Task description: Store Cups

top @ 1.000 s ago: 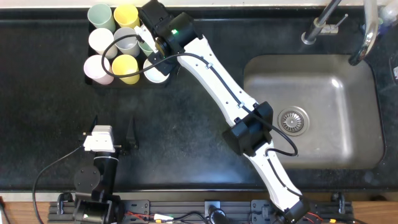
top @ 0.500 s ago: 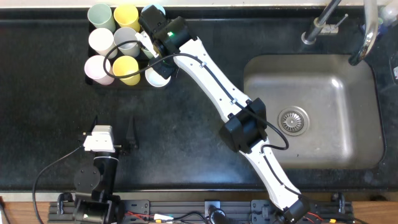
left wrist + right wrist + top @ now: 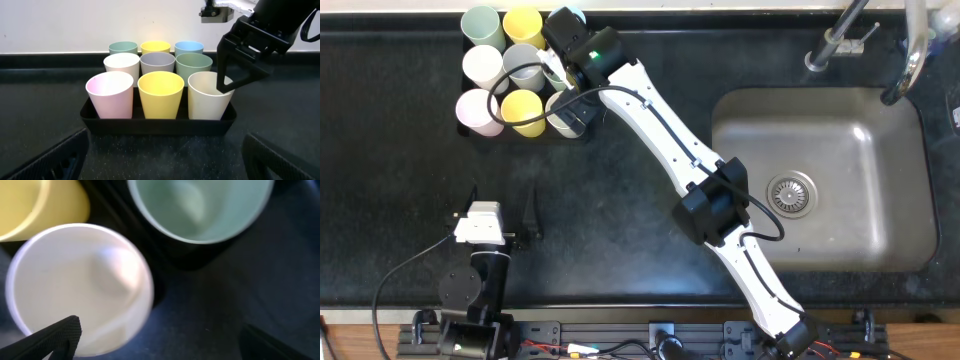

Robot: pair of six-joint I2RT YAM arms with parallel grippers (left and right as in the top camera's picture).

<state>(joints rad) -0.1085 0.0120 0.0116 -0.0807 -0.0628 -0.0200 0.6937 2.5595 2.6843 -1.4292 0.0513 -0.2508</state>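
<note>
The black tray (image 3: 150, 125) sat at the far-left corner of the counter (image 3: 620, 200), w/ nine cups upright in it, 3 rows of 3. Far row: sage cup (image 3: 122, 47), far yellow cup (image 3: 155, 46), blue cup (image 3: 189, 47). Mid row: white cup (image 3: 121, 62), grey cup (image 3: 157, 62), mint cup (image 3: 194, 62). Near row: pink cup (image 3: 110, 92), near yellow cup (image 3: 160, 92), and the cream cup (image 3: 210, 97) in the tray's near-right corner, just beside the near yellow cup.

The R arm (image 3: 660, 120) ran from the counter's near edge diagonally across to the tray. The R gripper (image 3: 160, 335) hung over the cream cup's right side w/ its fingers spread wide and nothing gripped. One finger was over the cup's mouth, the other outside the rim, past the tray's right edge. Whether either finger touched the rim couldn't be told.

The L gripper (image 3: 165, 157) was well above the counter's near-left part, well apart from the tray and facing it, fingers wide apart, nothing btwn them.

The sink (image 3: 860, 150) took up the counter's right side, w/ the tap (image 3: 835, 35) at its far edge.
</note>
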